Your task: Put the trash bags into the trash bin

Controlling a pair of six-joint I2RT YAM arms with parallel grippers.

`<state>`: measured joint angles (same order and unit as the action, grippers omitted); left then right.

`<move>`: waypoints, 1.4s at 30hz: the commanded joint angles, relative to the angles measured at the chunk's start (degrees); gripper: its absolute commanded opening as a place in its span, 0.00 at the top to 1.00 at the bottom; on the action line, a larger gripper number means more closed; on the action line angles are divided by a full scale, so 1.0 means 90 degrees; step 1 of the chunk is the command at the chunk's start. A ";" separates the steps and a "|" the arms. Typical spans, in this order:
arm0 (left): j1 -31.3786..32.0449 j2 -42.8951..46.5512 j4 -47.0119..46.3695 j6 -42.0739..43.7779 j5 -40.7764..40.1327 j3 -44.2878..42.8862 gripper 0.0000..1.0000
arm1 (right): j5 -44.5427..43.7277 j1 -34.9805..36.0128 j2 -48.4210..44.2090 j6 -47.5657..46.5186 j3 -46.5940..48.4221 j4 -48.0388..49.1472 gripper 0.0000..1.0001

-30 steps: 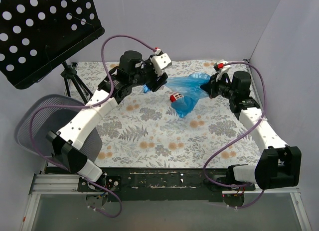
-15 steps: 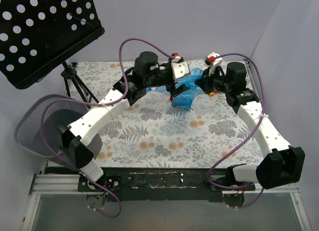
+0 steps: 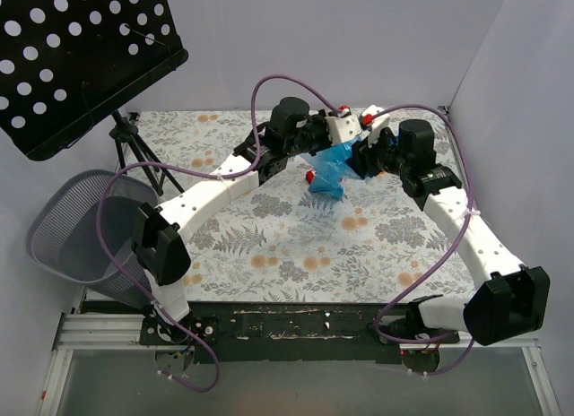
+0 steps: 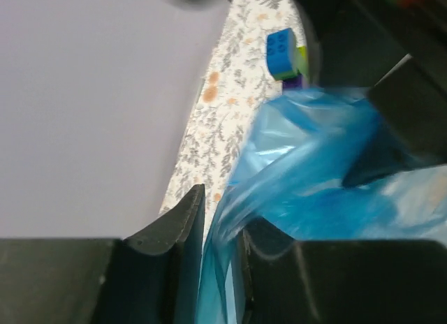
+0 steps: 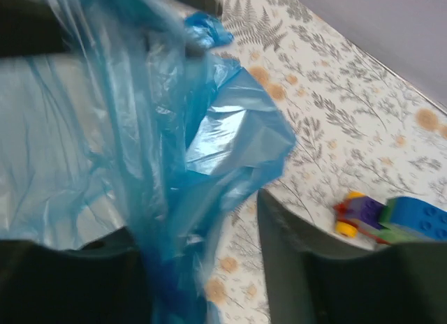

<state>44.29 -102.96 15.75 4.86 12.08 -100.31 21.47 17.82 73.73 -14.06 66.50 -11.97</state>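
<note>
The blue trash bag (image 3: 334, 169) hangs bunched between my two grippers above the far middle of the table. My left gripper (image 3: 330, 149) is shut on a fold of its film; in the left wrist view the blue film (image 4: 307, 170) runs down between the two nearly touching fingers (image 4: 183, 223). My right gripper (image 3: 366, 156) stands open just right of it. In the right wrist view the bag (image 5: 140, 128) drapes over one finger while the other finger (image 5: 286, 233) stands apart with tablecloth showing between. The wire-mesh trash bin (image 3: 76, 232) leans at the table's left edge, far from both grippers.
A small red block (image 3: 311, 177) lies on the table behind the bag's left side. A toy-brick car (image 5: 387, 218) lies on the flowered cloth near the right gripper, and its blue brick (image 4: 282, 52) shows beyond the bag. A black perforated music stand (image 3: 81, 57) with its tripod (image 3: 134, 147) fills the far left.
The left arm swung right to the bag, opened, then closed on its film. The right gripper, shut on the bag before, has opened. The bag went from stretched out to bunched.
</note>
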 commanded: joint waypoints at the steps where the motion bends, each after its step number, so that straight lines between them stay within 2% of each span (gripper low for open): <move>1: -0.0117 0.0472 -0.0802 -0.0791 -0.0863 -0.0182 0.85 | -0.0794 -0.0163 -0.0312 -0.0050 -0.0591 -0.0038 0.40; 5: -0.0165 0.0619 -0.0764 -0.1652 -0.1204 -0.0212 0.93 | -0.0794 -0.0719 -0.0283 0.0712 -0.0992 0.0196 0.38; 8: -0.0204 0.0785 -0.0754 -0.1820 -0.1556 0.0070 1.00 | -0.0794 -0.1188 -0.0214 0.0928 -0.1022 0.0226 0.39; 14: -0.0614 0.1049 -0.0481 -0.2238 -0.1538 0.0384 1.00 | -0.0746 -0.1424 -0.0360 0.0665 -0.1022 0.0129 0.41; 16: -0.0693 0.1175 -0.0335 -0.2463 -0.1343 0.0510 1.00 | -0.0376 -0.1424 -0.0439 0.0528 -0.0993 0.0090 0.53; 17: -0.0732 0.1282 -0.0227 -0.2542 -0.0897 0.0588 1.00 | -0.0191 -0.1434 -0.0458 0.0518 -0.0954 0.0070 0.59; 19: -0.0751 0.1458 -0.0012 -0.2552 -0.0397 0.0871 1.00 | 0.0326 -0.1424 -0.0449 0.0489 -0.0749 0.0099 0.84; 20: -0.0752 0.1546 0.0105 -0.2591 -0.0124 0.0940 0.99 | 0.0512 -0.1395 -0.0429 0.0498 -0.0642 0.0128 0.91; 21: -0.0742 0.1615 0.0231 -0.2601 0.0198 0.0970 0.84 | 0.0572 -0.1337 -0.0410 0.0556 -0.0496 0.0148 0.97; 22: -0.0742 0.1693 0.0368 -0.2562 0.0588 0.0970 0.59 | 0.0554 -0.1239 -0.0342 0.0547 -0.0359 0.0138 0.99; 23: -0.0732 0.1771 0.0437 -0.2504 0.0882 0.0951 0.46 | 0.0505 -0.1093 -0.0302 0.0460 -0.0184 0.0100 0.99; 25: -0.0606 0.1966 0.0302 -0.2387 0.1264 0.0747 0.29 | 0.0330 -0.0568 -0.0079 0.0033 0.0381 -0.0124 0.99; 32: -0.0059 0.1733 0.0467 -0.1089 0.0866 0.0345 0.25 | -0.0081 0.0226 0.0410 -0.0468 0.1058 -0.0437 0.99; 42: 0.0186 0.1479 0.0876 0.0464 -0.0003 0.0150 0.25 | -0.0345 0.0617 0.0557 -0.0869 0.1273 -0.0555 0.99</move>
<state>45.56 -89.71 20.99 1.45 16.45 -95.98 19.64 23.00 79.40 -19.68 74.91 -17.19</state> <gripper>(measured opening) 0.760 0.022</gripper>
